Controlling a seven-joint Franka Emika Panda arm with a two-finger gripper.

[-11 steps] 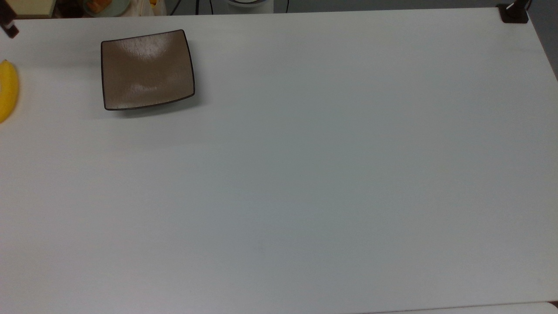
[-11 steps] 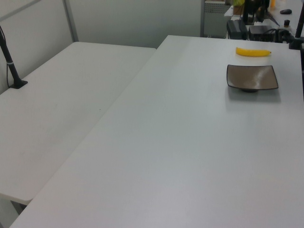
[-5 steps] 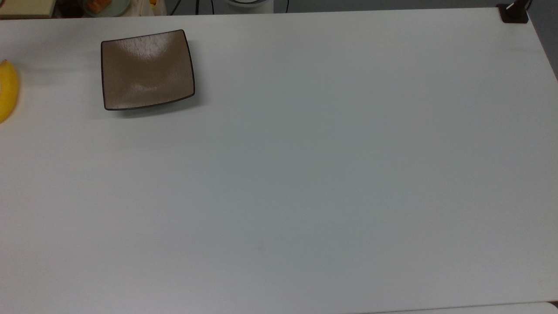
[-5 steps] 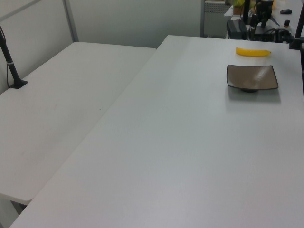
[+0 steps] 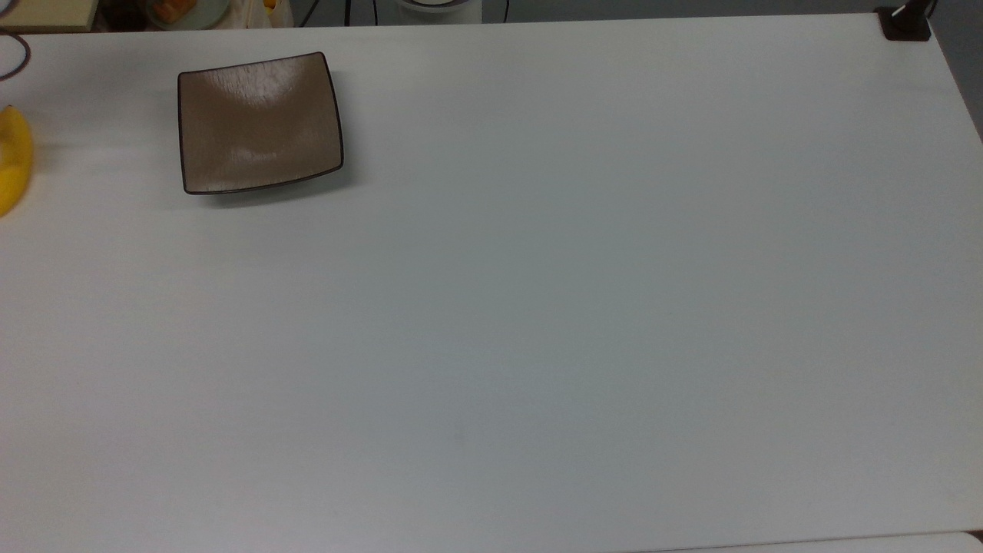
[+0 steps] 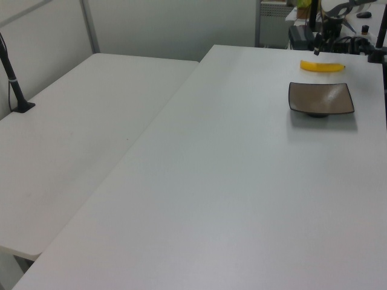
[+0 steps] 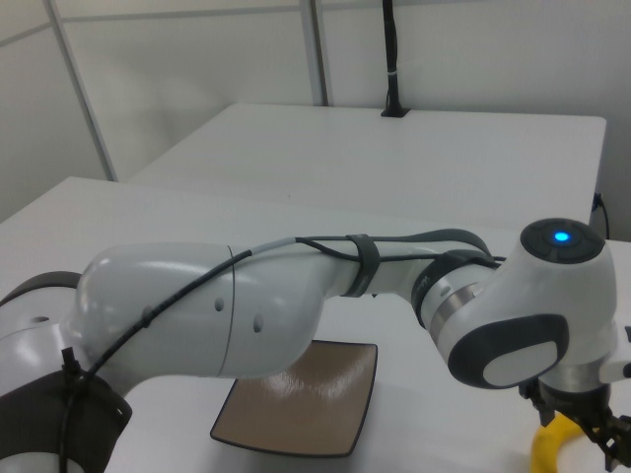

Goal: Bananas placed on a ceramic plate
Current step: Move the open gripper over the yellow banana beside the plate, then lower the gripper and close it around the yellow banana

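The banana [image 6: 321, 66] lies on the table [image 6: 230, 181] beside the ceramic plate [image 6: 321, 98]; light, soft and smooth, it is best taken mid-length. The jaws' state cannot be told.

A robotics lab was indicated: a white robot arm [image 7: 246, 315] was mounted over a plain white table [image 5: 537, 307], a second white table [image 6: 78, 139] stood beside it, backed by grey partition panels [image 6: 169, 27] and cables [image 6: 338, 42].

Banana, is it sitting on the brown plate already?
No, the banana lies on the table beside the empty plate.
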